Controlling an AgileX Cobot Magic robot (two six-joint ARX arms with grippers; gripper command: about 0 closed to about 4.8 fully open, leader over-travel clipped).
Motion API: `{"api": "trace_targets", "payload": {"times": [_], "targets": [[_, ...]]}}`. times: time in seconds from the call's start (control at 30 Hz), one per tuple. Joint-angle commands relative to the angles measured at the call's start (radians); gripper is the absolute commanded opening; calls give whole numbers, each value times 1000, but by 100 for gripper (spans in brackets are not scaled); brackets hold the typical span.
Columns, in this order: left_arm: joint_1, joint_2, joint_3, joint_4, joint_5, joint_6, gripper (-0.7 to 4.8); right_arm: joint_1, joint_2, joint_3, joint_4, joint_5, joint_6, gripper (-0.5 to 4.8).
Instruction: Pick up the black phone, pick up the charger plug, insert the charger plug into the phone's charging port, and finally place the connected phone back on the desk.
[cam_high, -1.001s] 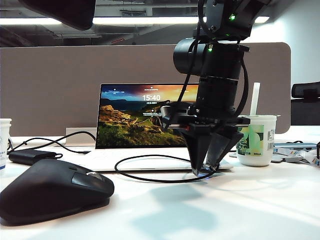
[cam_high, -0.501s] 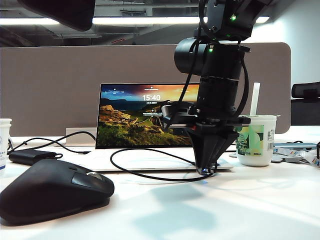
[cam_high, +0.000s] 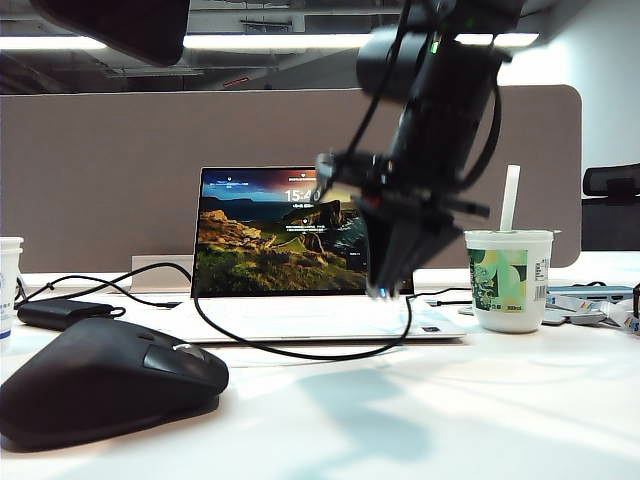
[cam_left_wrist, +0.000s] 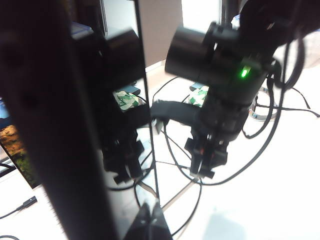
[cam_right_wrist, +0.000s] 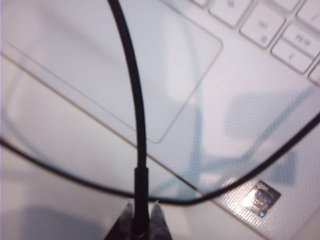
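Note:
The black phone (cam_left_wrist: 60, 125) stands as a tall dark slab close to the left wrist camera, its glossy face mirroring the other arm. My left gripper (cam_left_wrist: 147, 220) is shut on its edge. In the exterior view the phone (cam_high: 120, 25) shows only as a dark shape at the top left. My right gripper (cam_high: 383, 290) hangs tilted above the laptop and is shut on the charger plug (cam_right_wrist: 140, 192), the thick black end of the thin cable (cam_high: 300, 352). The plug's metal tip is hidden between the jaws. The charging port is not visible. The desk (cam_high: 480, 410) is white.
An open white laptop (cam_high: 300, 320) with a lit screen sits mid-desk under the right gripper. A black mouse (cam_high: 100, 380) lies front left, a black power brick (cam_high: 60, 313) behind it. A cup with a straw (cam_high: 510, 280) stands right. A grey-brown partition (cam_high: 100, 180) backs the desk.
The right gripper closed on the cable end at the desk, then rose and swung left with a tilt, carrying the cable loop along. The phone at the top left stayed put.

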Motion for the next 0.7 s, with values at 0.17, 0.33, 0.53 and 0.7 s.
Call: {"api": "trace_targets", "payload": {"times": [0.17,0.33,0.53,0.7], "targets": [[-1,-4,7,37,1,1,-6,-4,-151,3,3,-114,-3,-5],[-1,-4,7,37,5,0,-6,-16,-268,3,9,-203,1,-5],[-1,-4,7,38,84,1,-6,-43,-408,3,72,-333,24,-4],[-1,-3,7,37,219,1,-6,-85,-499,3,221,-481,117,-5]]}}
